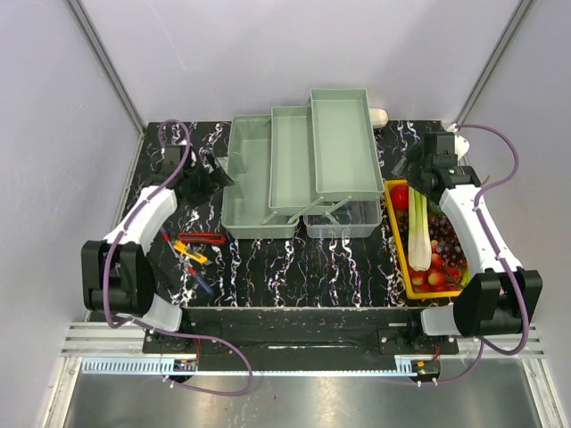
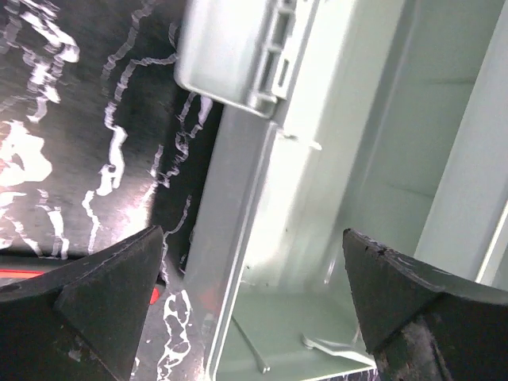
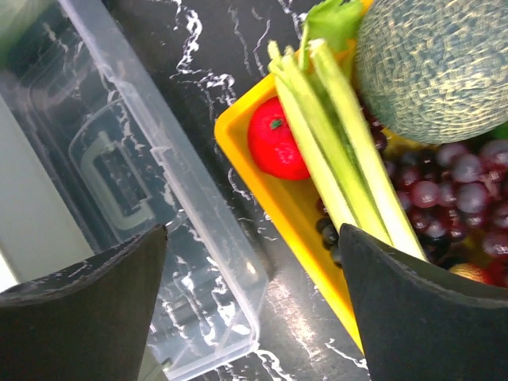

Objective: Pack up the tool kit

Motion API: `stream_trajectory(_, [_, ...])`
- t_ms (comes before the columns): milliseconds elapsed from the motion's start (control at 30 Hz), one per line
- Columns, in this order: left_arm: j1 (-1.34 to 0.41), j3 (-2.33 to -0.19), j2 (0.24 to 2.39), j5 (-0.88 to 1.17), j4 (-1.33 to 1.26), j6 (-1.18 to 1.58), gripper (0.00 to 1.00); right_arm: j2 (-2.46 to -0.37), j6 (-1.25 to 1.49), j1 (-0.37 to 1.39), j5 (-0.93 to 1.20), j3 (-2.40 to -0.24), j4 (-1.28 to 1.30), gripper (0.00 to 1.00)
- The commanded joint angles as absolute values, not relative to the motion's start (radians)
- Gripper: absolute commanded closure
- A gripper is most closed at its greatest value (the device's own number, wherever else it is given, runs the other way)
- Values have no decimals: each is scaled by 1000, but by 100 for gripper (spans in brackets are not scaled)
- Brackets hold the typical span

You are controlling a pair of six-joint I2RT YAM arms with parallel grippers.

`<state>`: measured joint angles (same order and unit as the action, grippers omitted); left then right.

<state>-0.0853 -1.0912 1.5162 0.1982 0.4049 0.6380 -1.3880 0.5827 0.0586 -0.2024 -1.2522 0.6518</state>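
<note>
The tool kit (image 1: 299, 165) stands open at the table's back middle, its pale green trays (image 1: 339, 143) stepped up to the right and its clear lid (image 1: 343, 218) lying at the front right. Small hand tools (image 1: 192, 250), red, yellow and blue, lie on the table left of it. My left gripper (image 1: 214, 174) is open and empty over the box's left wall; the left wrist view shows the box's inside (image 2: 317, 238) with its pale green struts. My right gripper (image 1: 412, 169) is open and empty between the lid (image 3: 159, 222) and the yellow tray (image 3: 270, 198).
The yellow tray (image 1: 395, 241) at the right holds a tomato (image 3: 276, 141), leek stalks (image 3: 333, 143), grapes (image 3: 452, 182) and a melon (image 3: 432, 67). A white object (image 1: 378, 117) lies behind the kit. White walls close in the table's back and sides.
</note>
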Motion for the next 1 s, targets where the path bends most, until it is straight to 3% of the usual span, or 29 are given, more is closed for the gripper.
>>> stream_trajectory(0, [-57, -1169, 1439, 8, 560, 624, 1, -1338, 574, 63, -359, -1296, 684, 1])
stream_trajectory(200, [-2, -1088, 1368, -127, 675, 687, 1, -1310, 577, 55, -387, -1305, 684, 1])
stream_trajectory(467, [89, -916, 1354, -5, 621, 764, 4, -1296, 586, 35, -373, -1318, 686, 1])
stream_trajectory(733, [91, -897, 1451, 77, 618, 949, 8, -1290, 603, 6, -367, -1296, 686, 1])
stream_trajectory(967, [91, -933, 1488, -49, 677, 1012, 11, -1253, 623, -29, -356, -1241, 681, 1])
